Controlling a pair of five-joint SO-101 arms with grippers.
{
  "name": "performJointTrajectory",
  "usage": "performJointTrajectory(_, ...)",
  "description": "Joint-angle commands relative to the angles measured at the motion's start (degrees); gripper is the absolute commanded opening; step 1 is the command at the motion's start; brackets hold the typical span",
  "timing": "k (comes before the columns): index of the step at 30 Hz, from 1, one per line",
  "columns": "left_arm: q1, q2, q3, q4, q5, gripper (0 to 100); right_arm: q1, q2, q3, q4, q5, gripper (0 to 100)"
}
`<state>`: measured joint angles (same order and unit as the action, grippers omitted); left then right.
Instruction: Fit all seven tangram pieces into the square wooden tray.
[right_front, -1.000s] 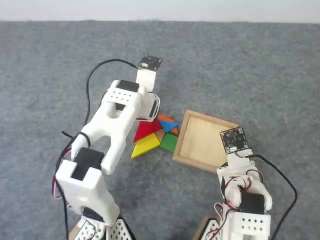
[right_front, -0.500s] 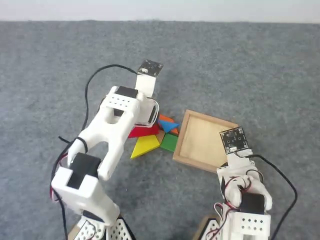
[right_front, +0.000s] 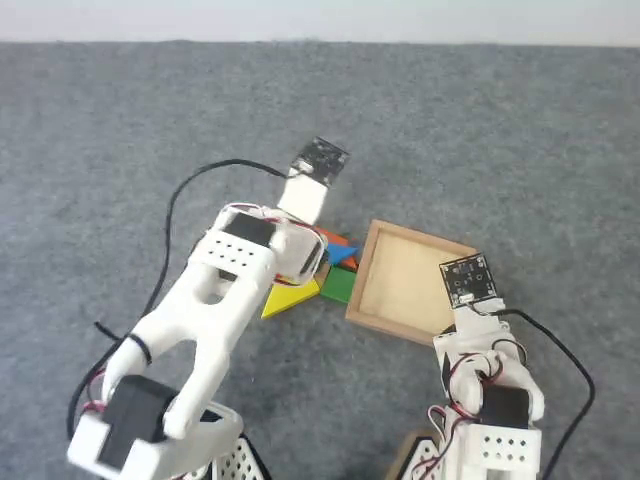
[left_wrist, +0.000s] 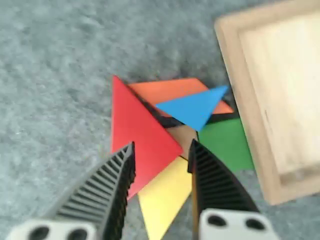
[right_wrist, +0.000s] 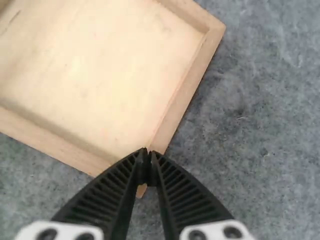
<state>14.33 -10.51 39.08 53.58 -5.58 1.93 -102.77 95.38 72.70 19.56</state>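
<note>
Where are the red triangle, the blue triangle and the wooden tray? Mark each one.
red triangle (left_wrist: 142, 132), left wrist view, middle of its face.
blue triangle (left_wrist: 195, 106), left wrist view, middle of its face.
wooden tray (left_wrist: 249, 100), left wrist view, on its rim.

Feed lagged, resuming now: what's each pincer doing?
Left pincer: open, holding nothing, above the red triangle.
Right pincer: closed, empty, at the wooden tray rim.

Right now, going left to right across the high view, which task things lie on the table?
yellow piece → green piece → tray
</note>
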Motion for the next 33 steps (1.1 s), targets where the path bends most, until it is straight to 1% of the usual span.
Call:
performJointTrajectory(1, -2.55, -0.70, -2.24, 0.62, -1.32, 20, -0.66, -1.27, 1.05, 0.75, -0.09, 0.8)
performJointTrajectory(4, -2.55, 2.99, -2.77, 0.53, -3.60, 26, -0.66, -1.27, 1.05, 0.75, -0.09, 0.8)
performJointTrajectory(9, -2.20, 9.32, -2.86, 0.35, -7.30, 28, -0.66, -1.27, 1.05, 0.75, -0.09, 0.8)
performJointTrajectory(13, -1.41, 13.63, -4.09, -1.23, -7.21, 28, -0.66, -1.27, 1.05, 0.75, -0.09, 0.8)
performJointTrajectory(18, -2.29, 17.85, -7.69, 0.97, -7.12, 28, -0.66, -1.27, 1.05, 0.75, -0.09, 0.8)
performJointTrajectory(22, -2.99, 18.55, -8.66, 1.32, -6.86, 28, -0.66, -1.27, 1.05, 0.75, -0.09, 0.8)
performJointTrajectory(25, -3.16, 18.29, -8.75, 0.26, -4.66, 27, -0.66, -1.27, 1.05, 0.75, -0.09, 0.8)
performJointTrajectory(33, -3.16, 18.29, -8.84, -0.35, -4.40, 17, -0.66, -1.27, 1.05, 0.75, -0.09, 0.8)
